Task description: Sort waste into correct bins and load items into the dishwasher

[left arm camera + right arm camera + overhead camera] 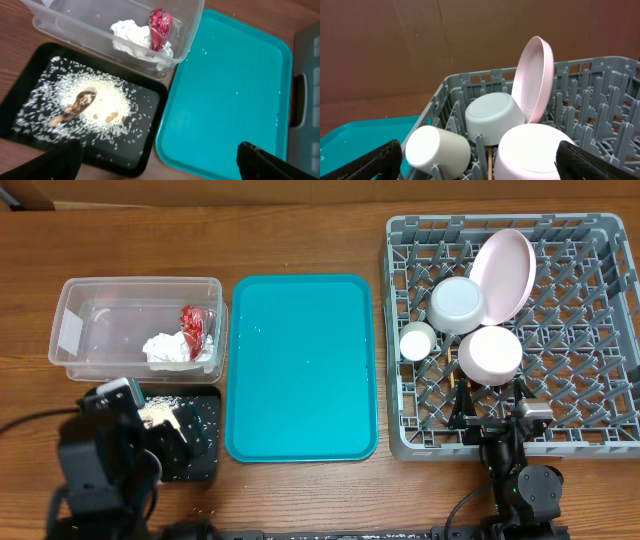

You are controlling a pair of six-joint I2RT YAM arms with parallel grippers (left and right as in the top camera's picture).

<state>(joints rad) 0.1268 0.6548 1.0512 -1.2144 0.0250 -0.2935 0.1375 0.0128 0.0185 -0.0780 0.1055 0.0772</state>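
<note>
The clear tub (100,320) holds the crumpled white napkin (165,348) and the red wrapper (192,320). Loose rice with brown scraps (90,102) lies spread on the black tray (145,145). My left gripper (160,170) hovers open and empty above that tray's near edge. In the grey dish rack (590,350) stand the pink plate (505,272) on edge, the grey-green bowl (457,303), the pink bowl (490,355) and the white cup (416,340). A chopstick (489,160) shows between cup and pink bowl. My right gripper (480,165) is open and empty at the rack's near side.
The teal serving tray (300,365) lies between the bins and the rack, with a few stray rice grains on it.
</note>
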